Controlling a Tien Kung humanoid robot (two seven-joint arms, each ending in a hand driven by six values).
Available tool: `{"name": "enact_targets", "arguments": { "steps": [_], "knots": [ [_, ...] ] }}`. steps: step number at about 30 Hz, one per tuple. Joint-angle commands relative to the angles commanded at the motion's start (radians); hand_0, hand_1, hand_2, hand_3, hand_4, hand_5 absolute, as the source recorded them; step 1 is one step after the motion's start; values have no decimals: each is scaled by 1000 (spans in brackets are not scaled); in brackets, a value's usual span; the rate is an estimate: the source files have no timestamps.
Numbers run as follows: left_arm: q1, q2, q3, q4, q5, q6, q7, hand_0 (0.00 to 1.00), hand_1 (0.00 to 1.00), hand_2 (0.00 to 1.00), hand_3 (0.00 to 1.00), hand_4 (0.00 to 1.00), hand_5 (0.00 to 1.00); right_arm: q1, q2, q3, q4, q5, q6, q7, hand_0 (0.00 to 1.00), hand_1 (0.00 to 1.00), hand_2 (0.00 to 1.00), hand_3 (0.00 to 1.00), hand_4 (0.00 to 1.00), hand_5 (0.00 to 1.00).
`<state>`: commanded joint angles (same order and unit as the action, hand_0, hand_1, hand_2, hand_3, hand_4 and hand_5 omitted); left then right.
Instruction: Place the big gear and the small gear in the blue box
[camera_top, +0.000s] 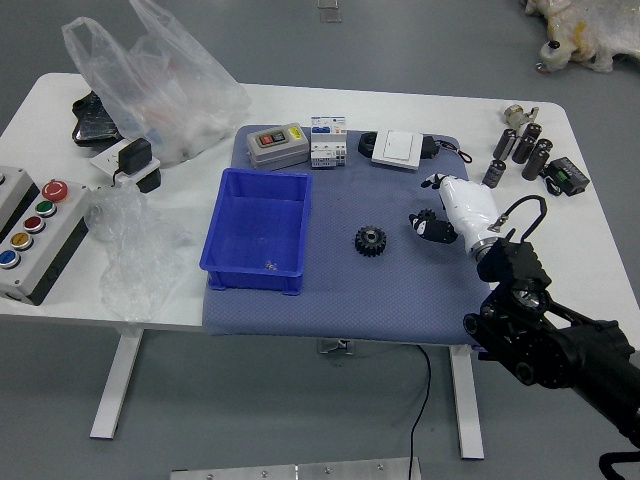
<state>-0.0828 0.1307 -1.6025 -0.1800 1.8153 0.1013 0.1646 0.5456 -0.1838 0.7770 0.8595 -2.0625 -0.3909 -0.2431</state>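
Blue box (252, 228): open-topped, placed on the left part of the blue-grey mat (350, 312), which is laid on the white surface (275, 100). On its floor a tiny pale spot (270, 266) is seen, too small to be identified.

Clear plastic bag (165, 85): set at the far left; no contents can be made out with certainty.

Big gear (370, 241): black, toothed, laid flat on the mat, to the right of the box.

Small gear (427, 215): black, laid on the mat to the right of the big gear and slightly farther off, partly hidden by the thumb of the robot hand (463, 208). Whether it is touched cannot be told.

Right arm (545, 330): black, brought in from the lower right and angled up and leftward. The white-shelled hand is held low over the mat's right side, directed leftward; thumb and upper finger are parted, nothing visibly grasped.

Grey switch box (277, 148): placed just beyond the blue box.
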Motion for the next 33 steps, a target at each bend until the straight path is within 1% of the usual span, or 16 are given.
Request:
{"name": "enact_targets", "arguments": {
  "steps": [5, 6, 11, 12, 16, 17, 23, 24, 29, 30, 33],
  "knots": [
    [1, 0, 3, 0, -3, 0, 0, 615, 458, 495, 630, 662, 335, 13, 10, -18, -45, 10, -2, 7, 278, 475, 711, 724, 775, 305],
    [1, 0, 4, 0, -3, 0, 1, 614, 458, 495, 631, 662, 335, 16, 12, -21, -55, 12, -2, 9, 273, 456, 669, 715, 773, 302],
    [1, 0, 8, 0, -7, 0, 0, 614, 458, 495, 631, 662, 335, 21, 17, -30, -82, 22, -4, 14, 273, 456, 669, 715, 773, 302],
    [1, 0, 9, 0, -8, 0, -1, 614, 458, 493, 630, 662, 337, 21, 17, -33, -84, 24, -4, 14, 261, 435, 551, 679, 628, 254],
    [1, 0, 14, 0, -12, 0, -3, 614, 458, 493, 630, 662, 337, 22, 18, -44, -93, 29, -5, 14, 261, 435, 551, 679, 628, 254],
    [1, 0, 15, 0, -14, 0, -3, 614, 458, 494, 630, 661, 337, 22, 18, -47, -94, 31, -7, 15, 263, 415, 429, 573, 485, 141],
    [1, 0, 19, 0, -16, -1, -5, 614, 458, 494, 630, 661, 337, 26, 18, -54, -91, 41, -22, 21, 263, 415, 429, 573, 485, 141],
    [1, 1, 20, 0, -16, -1, -5, 615, 458, 494, 631, 661, 337, 26, 18, -55, -91, 43, -24, 22, 253, 405, 351, 444, 459, 114],
    [0, 1, 20, 0, -16, -1, -5, 615, 458, 494, 631, 661, 337, 26, 19, -64, -94, 52, -33, 28, 253, 405, 351, 444, 459, 114],
    [1, 1, 20, 0, -16, -1, -5, 615, 459, 494, 630, 661, 338, 26, 19, -66, -94, 53, -35, 29, 251, 405, 340, 432, 433, 108],
    [2, 1, 21, 0, -18, -1, -4, 615, 459, 494, 630, 661, 338, 24, 16, -68, -90, 55, -38, 31, 251, 405, 340, 432, 433, 108]
  ]
}}
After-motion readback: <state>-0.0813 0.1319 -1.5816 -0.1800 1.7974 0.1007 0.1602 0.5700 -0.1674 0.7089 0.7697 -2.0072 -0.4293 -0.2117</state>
